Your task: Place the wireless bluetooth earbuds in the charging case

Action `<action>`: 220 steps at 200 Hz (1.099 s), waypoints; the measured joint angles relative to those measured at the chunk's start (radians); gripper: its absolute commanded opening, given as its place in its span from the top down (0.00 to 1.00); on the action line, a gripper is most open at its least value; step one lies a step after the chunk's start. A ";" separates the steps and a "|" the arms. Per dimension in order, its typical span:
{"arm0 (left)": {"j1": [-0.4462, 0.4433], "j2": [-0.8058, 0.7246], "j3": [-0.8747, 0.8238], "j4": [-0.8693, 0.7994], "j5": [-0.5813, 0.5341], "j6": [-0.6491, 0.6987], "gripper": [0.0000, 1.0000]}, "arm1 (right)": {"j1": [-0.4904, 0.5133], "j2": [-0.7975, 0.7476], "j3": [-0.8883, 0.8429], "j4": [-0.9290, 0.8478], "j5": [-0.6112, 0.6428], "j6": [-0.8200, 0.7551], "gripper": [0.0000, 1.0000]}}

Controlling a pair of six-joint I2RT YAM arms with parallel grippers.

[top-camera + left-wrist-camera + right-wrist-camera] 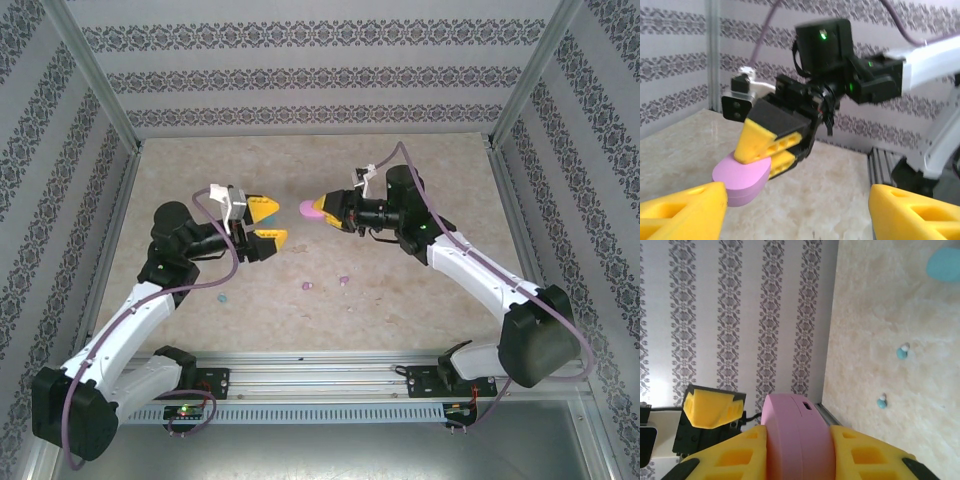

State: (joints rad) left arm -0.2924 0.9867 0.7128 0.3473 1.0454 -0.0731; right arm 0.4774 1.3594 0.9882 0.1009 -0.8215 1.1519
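Note:
My right gripper is shut on a closed pink oval charging case, held in the air above the table's middle. From the right wrist, the case sits clamped between both yellow fingers. My left gripper stands open facing it, a short gap away, with nothing between its fingers. In the left wrist view the pink case hangs just past the left gripper. Two tiny pink earbuds and two light blue earbuds lie on the table. Two small blue earbuds lie on the table in the right wrist view.
A turquoise oval case lies on the beige table, beyond the blue earbuds. Patterned walls and metal frame posts close in the table on three sides. A rail with both arm bases runs along the near edge.

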 measured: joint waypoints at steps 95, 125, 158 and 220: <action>-0.080 0.146 0.045 -0.122 0.016 0.203 0.31 | 0.005 -0.048 0.000 -0.069 -0.063 -0.053 0.81; -0.111 0.164 0.045 -0.097 -0.046 0.180 0.37 | 0.005 -0.052 0.000 -0.080 -0.061 -0.056 0.81; -0.130 0.177 0.044 -0.069 -0.109 0.158 0.38 | 0.005 -0.052 0.000 -0.082 -0.040 -0.057 0.81; -0.165 0.187 0.032 -0.014 -0.161 0.143 0.32 | 0.051 -0.053 0.000 -0.082 -0.072 -0.060 0.81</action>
State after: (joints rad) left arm -0.4572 1.1740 0.7448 0.3332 0.8841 0.0696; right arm 0.5285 1.3067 0.9878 0.0185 -0.8940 1.0920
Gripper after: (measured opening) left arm 0.682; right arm 0.279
